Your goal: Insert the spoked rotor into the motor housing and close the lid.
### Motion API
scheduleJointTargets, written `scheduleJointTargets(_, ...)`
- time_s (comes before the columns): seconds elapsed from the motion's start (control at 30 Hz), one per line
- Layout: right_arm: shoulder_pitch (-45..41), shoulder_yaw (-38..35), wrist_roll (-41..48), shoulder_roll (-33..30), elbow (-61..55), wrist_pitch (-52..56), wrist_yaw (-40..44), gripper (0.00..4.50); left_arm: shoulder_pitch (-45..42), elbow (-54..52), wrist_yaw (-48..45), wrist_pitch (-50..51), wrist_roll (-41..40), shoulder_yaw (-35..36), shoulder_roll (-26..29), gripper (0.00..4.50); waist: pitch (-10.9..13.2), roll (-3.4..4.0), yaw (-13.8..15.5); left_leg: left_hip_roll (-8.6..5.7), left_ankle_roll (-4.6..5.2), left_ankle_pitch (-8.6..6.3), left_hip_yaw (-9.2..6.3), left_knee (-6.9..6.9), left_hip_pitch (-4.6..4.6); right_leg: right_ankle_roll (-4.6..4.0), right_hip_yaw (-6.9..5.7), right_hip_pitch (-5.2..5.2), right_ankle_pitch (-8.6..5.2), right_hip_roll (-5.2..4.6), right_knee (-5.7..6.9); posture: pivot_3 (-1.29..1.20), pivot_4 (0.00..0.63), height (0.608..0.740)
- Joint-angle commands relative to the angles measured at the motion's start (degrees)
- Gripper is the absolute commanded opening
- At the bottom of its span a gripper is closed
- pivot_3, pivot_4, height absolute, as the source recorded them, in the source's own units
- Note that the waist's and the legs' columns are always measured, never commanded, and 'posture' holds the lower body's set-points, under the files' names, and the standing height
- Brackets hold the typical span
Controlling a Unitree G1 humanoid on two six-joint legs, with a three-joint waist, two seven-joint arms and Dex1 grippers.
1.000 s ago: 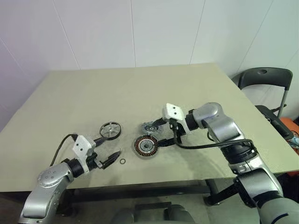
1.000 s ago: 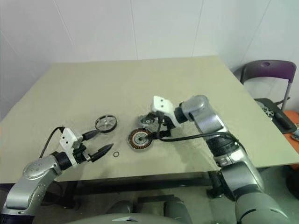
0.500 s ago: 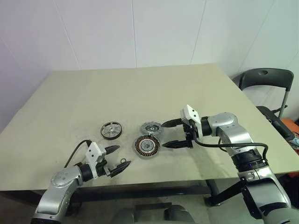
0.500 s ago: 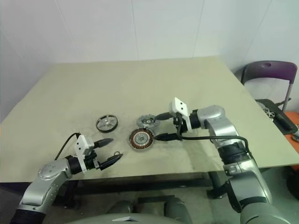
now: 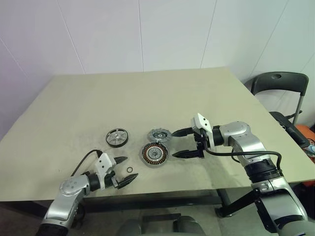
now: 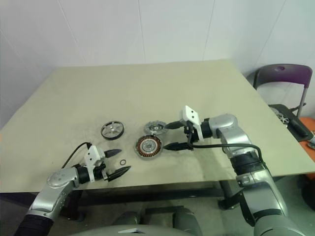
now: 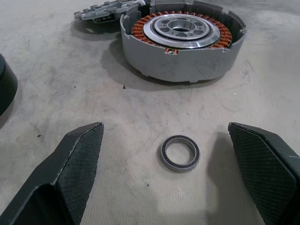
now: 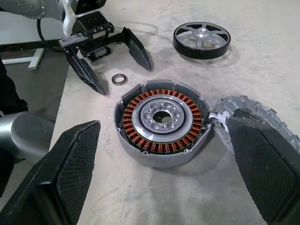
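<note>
Left wrist view: spoked rotor [image 7: 4,86] cut by frame edge, only dark rim showing. Lid [image 7: 110,9] partly visible left of motor housing [image 7: 183,40].

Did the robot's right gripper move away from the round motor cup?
Yes. The right gripper, which hung over the motor cup, has pulled back to the cup's right side.

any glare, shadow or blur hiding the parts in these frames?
Left wrist view: sharp; the small black ring and motor housing throw soft shadows, no glare. Right wrist view: copper windings crisp, the lid partly hidden behind a finger. Head views: even light, the spoked rotor small but clear.
</note>
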Motion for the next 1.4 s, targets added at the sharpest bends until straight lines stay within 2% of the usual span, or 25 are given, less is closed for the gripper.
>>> scheduleJointTargets(0.03,-1.52,-0.51,0.89,-0.40,-0.12,-0.71,0.38,4.49,-0.35,1.43,0.96,-1.00,1.68,-0.74,-0.06,4.50,-0.01,0.01,0.03,0.00,0.00,0.00,0.00,0.00,0.03,0.00,0.00,0.02,0.00,0.00,0.00,0.00,0.000,0.740)
scheduleJointTargets(0.1,-1.73,-0.63,1.10,-0.11,-0.01,-0.57,0.27,4.49,-0.44,0.67,0.94,-0.13,1.50,-0.98,0.14,4.50,0.00,0.03,0.03,0.00,0.00,0.00,0.00,-0.01,0.15,0.00,0.00,0.14,-0.01,0.00,0.00,0.00,0.000,0.740)
scheduleJointTargets(0.2,-2.04,-0.89,1.47,0.18,0.21,-0.51,0.26,4.50,-0.26,-0.63,0.90,1.64,0.98,-1.00,0.75,4.00,0.00,0.03,-0.01,0.00,0.00,-0.01,0.01,-0.03,0.46,0.03,0.00,0.46,-0.17,0.00,-0.02,0.00,0.000,0.740)
scheduleJointTargets(0.53,-2.36,-0.77,1.58,-0.20,1.15,-0.92,0.96,4.50,2.18,-2.37,1.10,2.40,0.96,-0.53,2.12,0.88,0.00,0.04,-0.15,0.04,0.00,0.00,0.01,-0.06,0.52,0.06,0.01,0.47,-0.23,0.02,0.00,0.00,0.000,0.740)
scheduleJointTargets(0.57,-2.45,-0.76,1.56,-0.19,1.29,-0.95,1.05,4.50,2.39,-2.34,1.27,2.26,1.02,-0.47,2.14,0.68,0.00,0.04,-0.16,0.04,0.00,0.00,0.01,-0.06,0.52,0.06,0.01,0.47,-0.23,0.02,0.00,0.00,0.000,0.740)
scheduleJointTargets(0.8,-2.87,-0.67,1.22,-0.20,2.21,-1.36,1.13,4.50,3.87,-5.66,0.11,3.81,-2.01,1.14,3.38,0.68,0.01,0.04,-0.37,0.05,0.00,0.00,0.01,-0.11,0.52,0.06,0.02,0.44,-0.23,0.02,-0.01,0.00,0.000,0.740)
scheduleJointTargets(0.97,-3.19,-0.75,0.59,-0.60,3.80,-2.07,0.96,4.50,4.30,-13.47,-5.05,8.40,-7.65,2.16,8.06,0.68,0.09,0.12,-0.13,0.05,0.00,-0.01,0.02,-0.13,0.46,0.05,0.02,0.39,-0.26,0.02,-0.03,0.00,0.000,0.740)
scheduleJointTargets(1.17,-2.90,-1.38,0.14,-1.47,5.75,-3.24,0.56,4.50,-4.03,-18.48,-7.92,16.57,-13.60,2.67,11.27,0.68,0.12,0.13,-0.01,0.02,0.00,0.00,0.02,-0.05,0.46,0.05,0.01,0.46,-0.29,-0.01,-0.05,0.00,0.000,0.740)
scheduleJointTargets(1.4,-2.01,-1.85,0.68,-2.16,5.27,-3.45,0.17,4.50,-16.06,-12.28,-10.34,19.56,-12.03,-0.51,10.27,0.68,0.13,0.15,-0.34,0.03,0.00,0.00,0.04,-0.18,0.46,0.07,0.02,0.38,-0.09,0.06,-0.06,0.00,0.000,0.740)
